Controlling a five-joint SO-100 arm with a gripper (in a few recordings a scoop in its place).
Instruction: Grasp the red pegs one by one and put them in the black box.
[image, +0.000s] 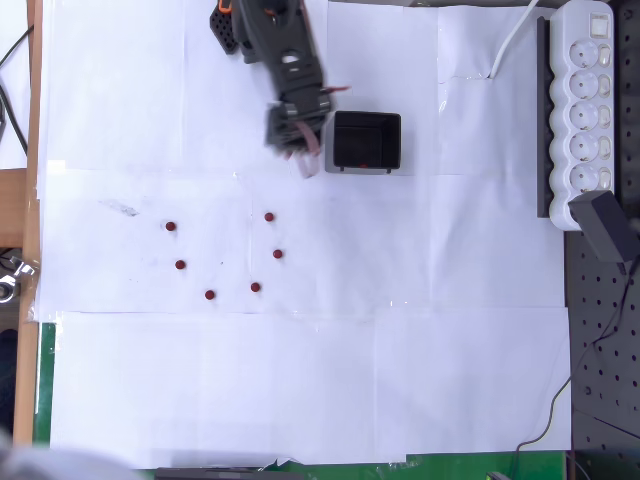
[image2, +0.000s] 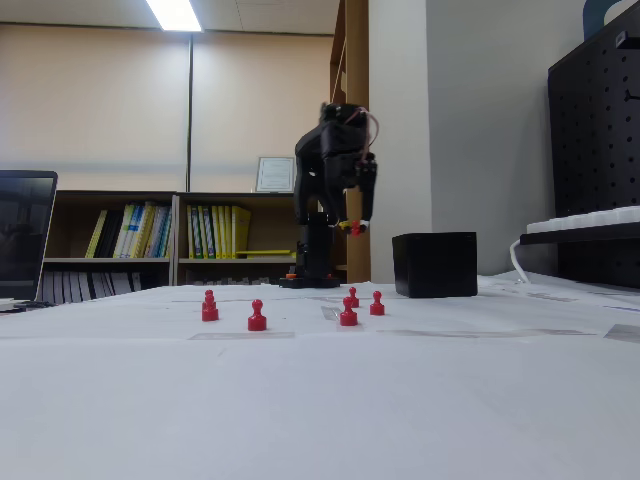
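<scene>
In the fixed view the gripper (image2: 357, 229) pinches a red peg (image2: 355, 230) raised just left of the black box (image2: 435, 264), so the drop lies rightward.

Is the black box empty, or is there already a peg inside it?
Not empty: in the overhead view a small red spot lies on the floor of the black box, apparently one peg.

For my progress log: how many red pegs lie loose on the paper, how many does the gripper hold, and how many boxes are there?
red pegs on the paper: 6
red peg held in the gripper: 1
black box: 1
Total: 8
</scene>
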